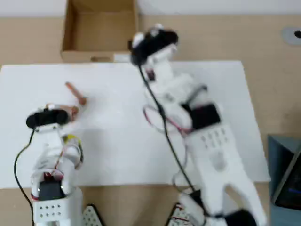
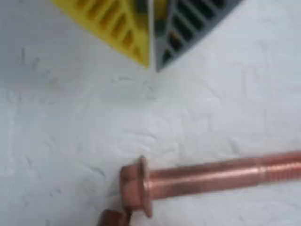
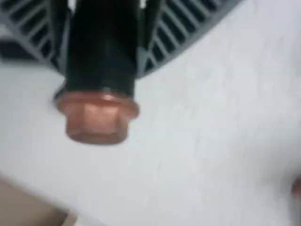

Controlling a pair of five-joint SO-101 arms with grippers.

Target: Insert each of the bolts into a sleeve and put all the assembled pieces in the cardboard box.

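The right claw is clenched on an assembled piece. It holds a black sleeve with the copper bolt head poking out past the fingertips, so the piece's long axis runs straight out along the claw. In the high view this arm stretches to the upper centre of the frame. Its claw hangs just beside the right wall of the cardboard box, above the far edge of the white sheet on the bench. The open box lies to the left of that claw in the frame. I judge the coming move to be a short carry leftward over the wall, then a release.

The left claw, at the lower left of the high view, has its tips pressed together on nothing. A loose bolt lies flat on the sheet just beyond it, its long axis crosswise to the claw. This arm is the nearer one to it.
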